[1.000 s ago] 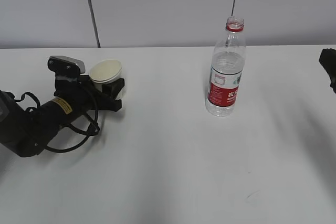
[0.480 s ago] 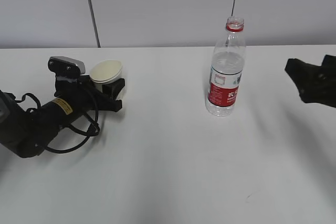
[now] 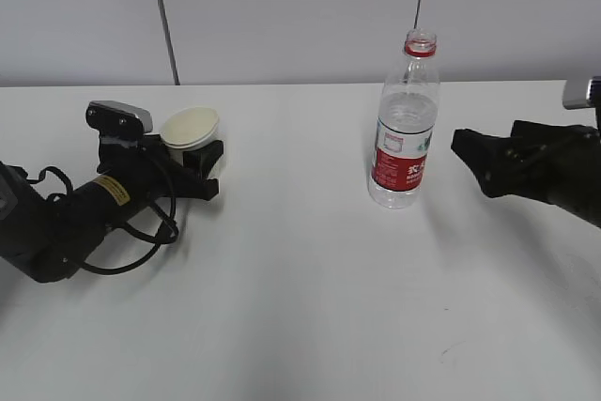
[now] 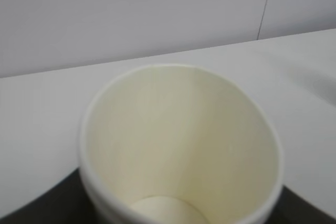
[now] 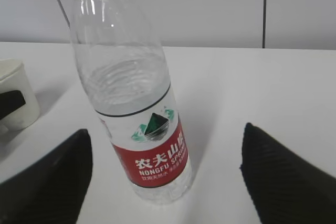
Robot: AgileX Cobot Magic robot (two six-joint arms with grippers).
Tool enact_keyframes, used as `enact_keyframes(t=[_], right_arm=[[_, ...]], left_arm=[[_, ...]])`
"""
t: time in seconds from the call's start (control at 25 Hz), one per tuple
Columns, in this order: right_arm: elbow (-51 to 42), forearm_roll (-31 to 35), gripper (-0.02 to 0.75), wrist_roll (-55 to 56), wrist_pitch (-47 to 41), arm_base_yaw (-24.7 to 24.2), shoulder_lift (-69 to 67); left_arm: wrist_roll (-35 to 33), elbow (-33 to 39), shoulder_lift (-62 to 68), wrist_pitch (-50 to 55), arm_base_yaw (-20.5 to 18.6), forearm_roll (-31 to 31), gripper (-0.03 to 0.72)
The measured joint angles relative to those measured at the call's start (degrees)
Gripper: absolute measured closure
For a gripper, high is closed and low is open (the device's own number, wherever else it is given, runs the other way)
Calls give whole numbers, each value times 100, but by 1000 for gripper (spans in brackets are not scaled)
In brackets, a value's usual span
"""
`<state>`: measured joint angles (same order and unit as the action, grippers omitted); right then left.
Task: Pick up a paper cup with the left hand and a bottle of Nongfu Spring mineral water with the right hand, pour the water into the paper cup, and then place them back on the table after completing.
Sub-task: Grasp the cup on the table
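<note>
Right gripper: jaws spread wide, holding nothing, at 3 o'clock of the Nongfu Spring bottle and clear of it, evidently lined up to straddle the body. Bottle upright, uncapped, on the bench. Left gripper: grips the paper cup between its jaws.

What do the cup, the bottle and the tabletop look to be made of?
The paper cup looks like matte cream paper with a thin rolled rim. The bottle appears to be clear glossy plastic: the water shows through it, with a printed red and white label and a red neck ring. The table is plain white with a dull sheen; its material is unclear.
</note>
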<state>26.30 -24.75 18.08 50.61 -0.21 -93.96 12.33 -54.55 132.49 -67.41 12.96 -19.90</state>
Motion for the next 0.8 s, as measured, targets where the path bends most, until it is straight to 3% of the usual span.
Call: enact_keyframes(t=[0.8], right_arm=[[1406,-933,76,553,591,0,-1757]], left_arm=[[0,0,0,-5,0,0,288]])
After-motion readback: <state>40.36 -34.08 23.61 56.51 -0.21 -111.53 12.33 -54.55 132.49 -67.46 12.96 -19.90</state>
